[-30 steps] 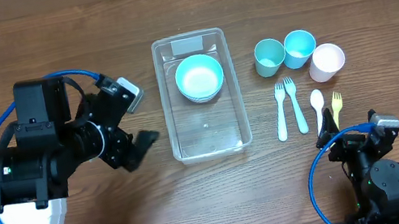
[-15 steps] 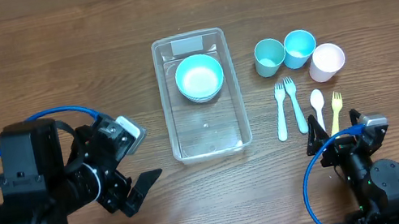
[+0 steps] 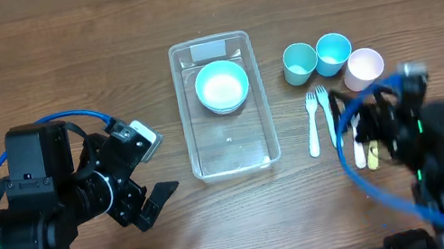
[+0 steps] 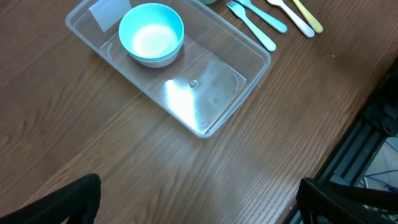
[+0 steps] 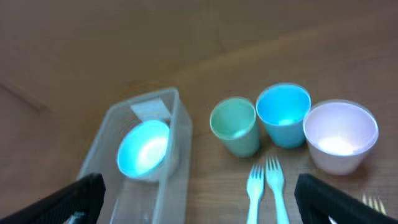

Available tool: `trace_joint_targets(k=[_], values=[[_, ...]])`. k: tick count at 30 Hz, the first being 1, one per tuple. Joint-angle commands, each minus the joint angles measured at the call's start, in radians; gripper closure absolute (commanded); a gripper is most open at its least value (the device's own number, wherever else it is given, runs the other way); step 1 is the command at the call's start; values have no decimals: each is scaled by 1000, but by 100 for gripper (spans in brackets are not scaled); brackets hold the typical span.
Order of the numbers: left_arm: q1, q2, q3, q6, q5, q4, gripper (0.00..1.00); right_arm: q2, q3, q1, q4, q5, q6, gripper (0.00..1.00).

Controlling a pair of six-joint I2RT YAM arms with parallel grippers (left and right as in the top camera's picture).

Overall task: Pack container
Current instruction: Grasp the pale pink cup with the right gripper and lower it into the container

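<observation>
My left pincer (image 4: 199, 186) and right pincer (image 5: 199, 183) are both spread, empty.
The tub (image 3: 236, 169) sits mid-bench (image 3: 55, 62), a bowl (image 3: 222, 85) at its labelled end, between my two pincers; the right one hangs over the forks (image 3: 320, 116).

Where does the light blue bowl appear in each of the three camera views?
Overhead: the light blue bowl lies just above the centre, in the label end of the container.
Left wrist: upper left, inside the container.
Right wrist: lower left, blurred, inside the container.
Shared landmark: the whitish label at the container end nearest the bowl.
</observation>
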Motion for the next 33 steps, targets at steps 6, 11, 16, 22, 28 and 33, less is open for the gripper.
trace_joint_targets(k=[6,11,16,22,28,33], values=[[1,2,10,22,5,0,0,545,499,-20,-135,100,-39,0],[1,2,10,22,5,0,0,648,532,-299,-217,111,0,0],[1,2,10,22,5,0,0,821,532,-381,-217,98,-86,6],[1,2,10,22,5,0,0,940,531,-381,-281,104,-89,10],[1,2,10,22,5,0,0,984,531,-377,-302,84,-168,10],[1,2,10,22,5,0,0,1017,531,-360,-247,74,-269,12]])
